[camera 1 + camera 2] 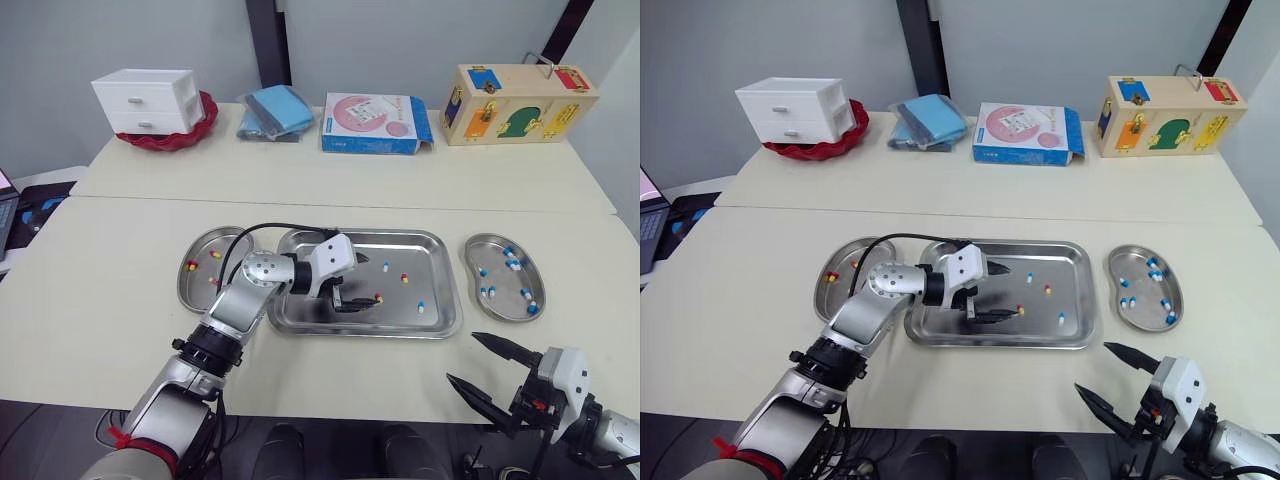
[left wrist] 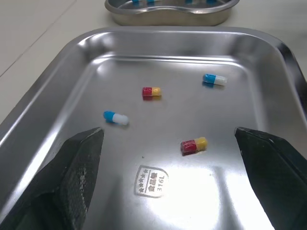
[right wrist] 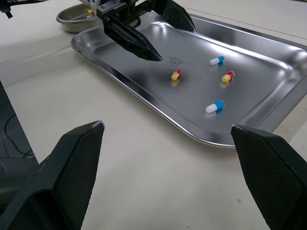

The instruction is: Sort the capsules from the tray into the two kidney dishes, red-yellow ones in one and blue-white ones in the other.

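A steel tray lies at the table's middle and holds two red-yellow and two blue-white capsules. My left gripper hangs open low over the tray, with one red-yellow capsule lying just ahead between its fingers, untouched. Beyond it lie another red-yellow capsule and two blue-white capsules. The left kidney dish holds red-yellow capsules, and the right kidney dish holds several blue-white ones. My right gripper is open and empty at the table's front edge, right of the tray.
Along the table's back stand a white drawer unit on a red bowl, a blue packet, a flat box and a wooden toy box. A black cable arcs over the tray's left end.
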Controlling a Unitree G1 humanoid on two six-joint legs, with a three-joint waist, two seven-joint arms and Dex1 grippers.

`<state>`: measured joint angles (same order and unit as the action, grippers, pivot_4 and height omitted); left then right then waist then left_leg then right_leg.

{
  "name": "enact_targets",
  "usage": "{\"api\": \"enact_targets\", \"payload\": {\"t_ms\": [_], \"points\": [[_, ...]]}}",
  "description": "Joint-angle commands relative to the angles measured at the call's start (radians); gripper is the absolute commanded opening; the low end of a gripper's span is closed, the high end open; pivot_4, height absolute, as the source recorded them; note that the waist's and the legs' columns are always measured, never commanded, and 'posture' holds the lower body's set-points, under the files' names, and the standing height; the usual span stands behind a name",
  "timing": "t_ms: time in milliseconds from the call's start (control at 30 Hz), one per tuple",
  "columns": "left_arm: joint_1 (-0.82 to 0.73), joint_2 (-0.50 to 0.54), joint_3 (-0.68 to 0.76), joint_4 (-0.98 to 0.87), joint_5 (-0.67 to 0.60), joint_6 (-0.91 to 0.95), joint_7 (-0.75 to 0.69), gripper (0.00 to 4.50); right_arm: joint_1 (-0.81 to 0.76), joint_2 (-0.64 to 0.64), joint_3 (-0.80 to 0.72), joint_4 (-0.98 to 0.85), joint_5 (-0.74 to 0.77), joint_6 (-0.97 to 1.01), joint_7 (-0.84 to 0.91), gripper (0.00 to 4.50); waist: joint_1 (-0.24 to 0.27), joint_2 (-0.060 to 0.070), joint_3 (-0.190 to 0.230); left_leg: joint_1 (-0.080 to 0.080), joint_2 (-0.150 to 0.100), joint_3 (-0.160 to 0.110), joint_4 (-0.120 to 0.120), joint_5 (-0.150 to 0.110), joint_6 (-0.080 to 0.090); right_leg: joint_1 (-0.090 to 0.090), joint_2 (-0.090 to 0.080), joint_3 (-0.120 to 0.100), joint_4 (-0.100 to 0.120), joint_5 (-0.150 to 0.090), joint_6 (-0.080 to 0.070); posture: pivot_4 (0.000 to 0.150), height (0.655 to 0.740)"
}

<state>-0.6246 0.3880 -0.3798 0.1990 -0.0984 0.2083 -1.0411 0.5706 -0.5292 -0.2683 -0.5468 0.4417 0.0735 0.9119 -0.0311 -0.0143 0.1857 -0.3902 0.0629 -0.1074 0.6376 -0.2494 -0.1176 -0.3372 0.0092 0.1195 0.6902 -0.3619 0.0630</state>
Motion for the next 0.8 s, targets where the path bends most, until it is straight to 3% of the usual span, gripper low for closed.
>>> {"api": "enact_targets", "payload": {"t_ms": [33, 567, 667, 800], "points": [[-0.011, -0.019, -0.017, -0.012, 0.016, -0.014, -0.009, 4.50, 0.009, 0.002, -0.004, -0.016, -0.002, -0.032, -0.009, 4.42, -0.001, 0.000, 0.000, 0.000, 0.000, 0.000, 0.000, 0.000, 0.000, 0.000, 0.000, 0.000, 0.000, 0.000, 0.000, 0.150, 0.7400], [-0.014, -0.071, -0.053, 0.041, 0.130, -0.017, 0.034, 4.50, 0.044, 0.005, 0.005, -0.009, -0.012, -0.068, -0.028, 4.42, 0.001, 0.000, 0.000, 0.000, 0.000, 0.000, 0.002, 0.000, 0.000, 0.000, 0.000, 0.000, 0.002, 0.000, 0.000, 0.150, 0.7400], [-0.013, -0.066, -0.054, 0.046, 0.147, -0.014, 0.041, 3.93, 0.045, 0.005, 0.005, -0.004, -0.013, -0.072, -0.030, 4.50, 0.001, 0.000, 0.000, 0.000, 0.000, 0.000, 0.002, 0.000, 0.000, 0.000, 0.000, 0.000, 0.002, 0.000, 0.000, 0.150, 0.7400], [-0.012, -0.069, -0.050, 0.057, 0.160, -0.012, 0.052, 2.60, 0.045, 0.007, 0.007, 0.005, -0.014, -0.079, -0.031, 4.50, 0.001, 0.000, 0.000, 0.000, 0.000, 0.000, 0.002, 0.000, 0.000, 0.000, 0.000, 0.000, 0.002, 0.000, 0.000, 0.150, 0.7400]]}}
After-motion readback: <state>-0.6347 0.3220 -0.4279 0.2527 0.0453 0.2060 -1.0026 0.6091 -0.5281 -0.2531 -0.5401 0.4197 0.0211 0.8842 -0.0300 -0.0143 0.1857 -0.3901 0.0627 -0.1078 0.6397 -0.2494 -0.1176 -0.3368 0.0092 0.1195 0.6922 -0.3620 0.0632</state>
